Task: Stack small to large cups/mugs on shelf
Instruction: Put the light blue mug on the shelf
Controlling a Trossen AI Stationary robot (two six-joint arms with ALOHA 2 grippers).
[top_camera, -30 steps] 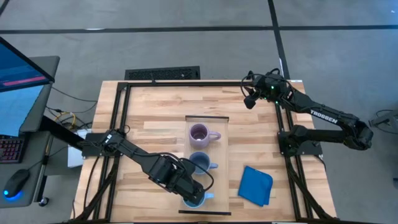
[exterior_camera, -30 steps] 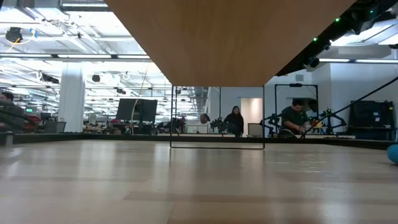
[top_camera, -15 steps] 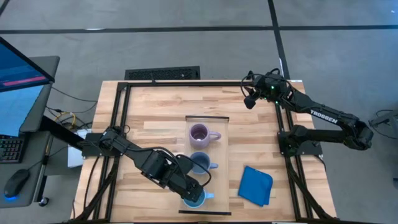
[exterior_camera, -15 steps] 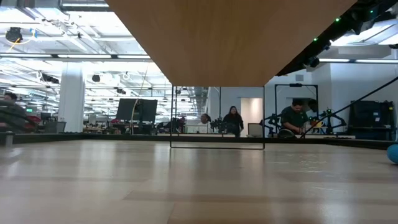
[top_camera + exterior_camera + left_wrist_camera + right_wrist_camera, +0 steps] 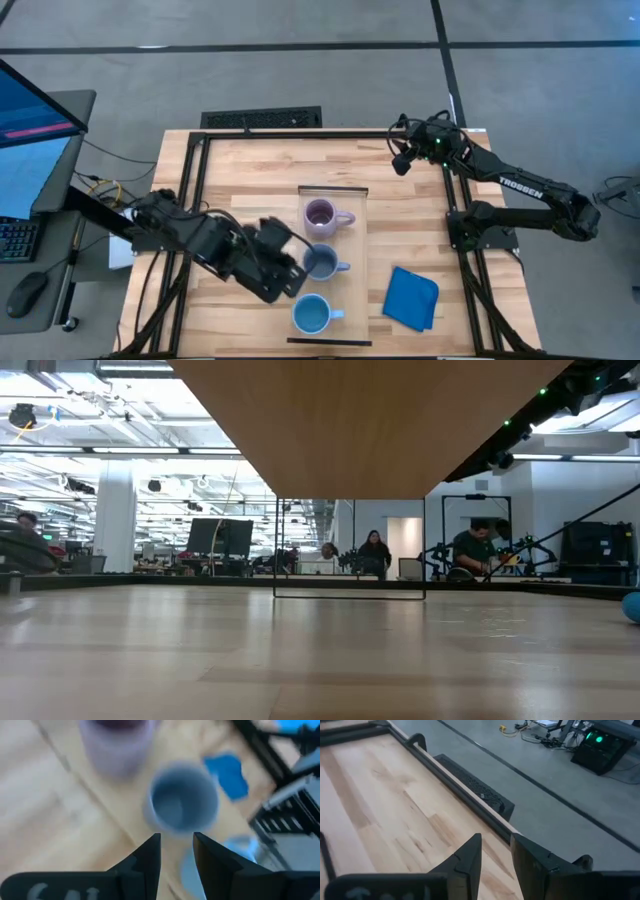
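Three mugs stand upright in a row on the light-wood shelf (image 5: 356,290): the pale purple mug (image 5: 320,214) farthest, the grey-blue mug (image 5: 321,263) in the middle, the bright light blue mug (image 5: 312,315) nearest. Their handles point toward the table's right. My left gripper (image 5: 296,270) hovers just left of the grey-blue mug (image 5: 184,802), its fingers a narrow gap apart and holding nothing. My right gripper (image 5: 400,160) waits above the table's far right corner, also a narrow gap apart and empty (image 5: 496,842).
A flat blue cloth (image 5: 412,298) lies on the table right of the shelf. A dark frame rail (image 5: 190,200) runs around the tabletop. A black grille (image 5: 262,120) lies beyond the far edge. Bare planks show left of the shelf and at the far side.
My left gripper has drawn away from the bright light blue mug, going up and toward the table's left and far side, and now stands beside the grey-blue mug. The light blue mug stays upright at the shelf's near end.
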